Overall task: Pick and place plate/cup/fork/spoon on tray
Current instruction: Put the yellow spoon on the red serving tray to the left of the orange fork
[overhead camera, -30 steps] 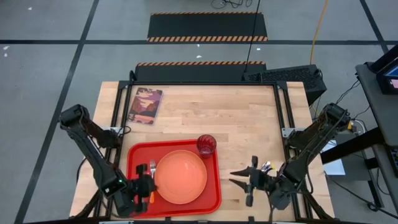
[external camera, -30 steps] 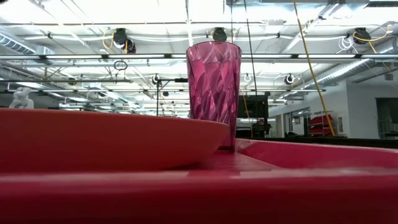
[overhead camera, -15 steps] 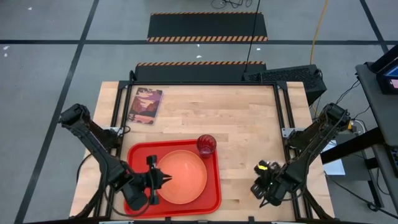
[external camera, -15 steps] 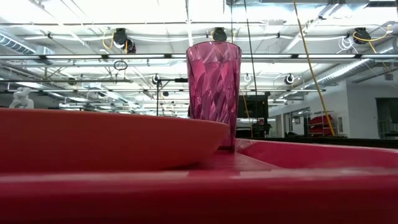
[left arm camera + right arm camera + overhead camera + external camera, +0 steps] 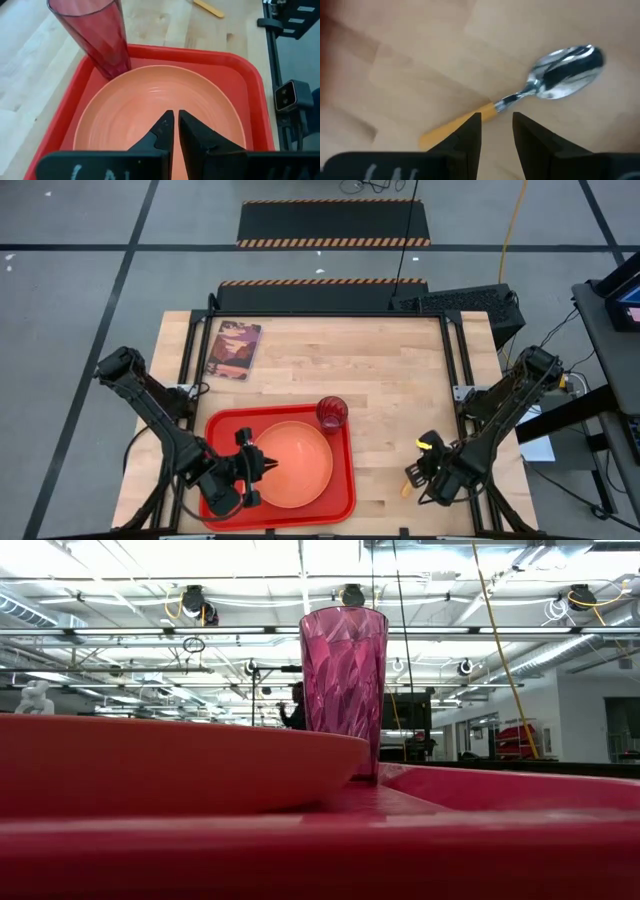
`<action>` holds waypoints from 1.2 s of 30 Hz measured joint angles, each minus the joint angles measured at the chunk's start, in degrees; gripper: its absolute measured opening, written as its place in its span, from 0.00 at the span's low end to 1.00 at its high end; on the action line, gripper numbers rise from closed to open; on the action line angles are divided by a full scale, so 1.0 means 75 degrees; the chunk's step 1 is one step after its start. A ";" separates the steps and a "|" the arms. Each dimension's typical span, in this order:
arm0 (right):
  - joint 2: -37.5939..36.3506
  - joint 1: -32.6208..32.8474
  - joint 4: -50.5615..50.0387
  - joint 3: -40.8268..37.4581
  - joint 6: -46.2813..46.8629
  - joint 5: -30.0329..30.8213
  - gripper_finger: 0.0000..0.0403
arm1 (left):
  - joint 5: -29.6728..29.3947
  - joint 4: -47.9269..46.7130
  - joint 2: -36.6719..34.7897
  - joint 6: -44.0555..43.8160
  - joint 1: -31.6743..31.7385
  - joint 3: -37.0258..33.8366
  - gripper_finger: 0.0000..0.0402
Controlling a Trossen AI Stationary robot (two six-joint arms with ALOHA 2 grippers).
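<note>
Red tray (image 5: 345, 505) sits at the table's near edge w/ the plate (image 5: 300, 465) flat inside it and the cup (image 5: 332, 413) upright in its far corner, just beside the plate rim. Fork isn't visible in any view, so can't say where it is; the left arm may be hiding it.

Left gripper (image 5: 175, 120) hovers over the plate, fingers nearly touching, holding nothing. If it drops or swings from here it could nudge the plate or tip the tall narrow cup.

Right gripper (image 5: 496, 119) is low over bare wood, well apart from the tray; fingers slightly parted w/ nothing clamped. They are still above the spoon (image 5: 555, 82) at the neck, where handle meets bowl.

Main risk is there: the gap looks clearly wider than the neck, but the spoon lies flat on the wood. Fingertips could land on top and skid it away, or pinch off-centre so it pivots and drops en route to the tray.
</note>
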 joint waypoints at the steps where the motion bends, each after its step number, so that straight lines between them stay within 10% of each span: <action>1: 0.0024 0.0000 -0.0120 0.0000 0.0104 0.0003 0.26 | -0.0057 0.0000 0.0000 0.0013 0.0003 0.0000 0.08; 11: 0.0466 -0.0003 -0.0113 0.0000 0.1931 -0.0029 0.26 | -0.0250 -0.0005 0.0003 0.0619 0.0245 0.0000 0.08; 36: 0.1858 -0.0504 0.0267 -0.0012 0.1865 -0.0798 0.26 | -0.0050 -0.0020 0.0009 0.1106 0.0699 -0.0003 0.08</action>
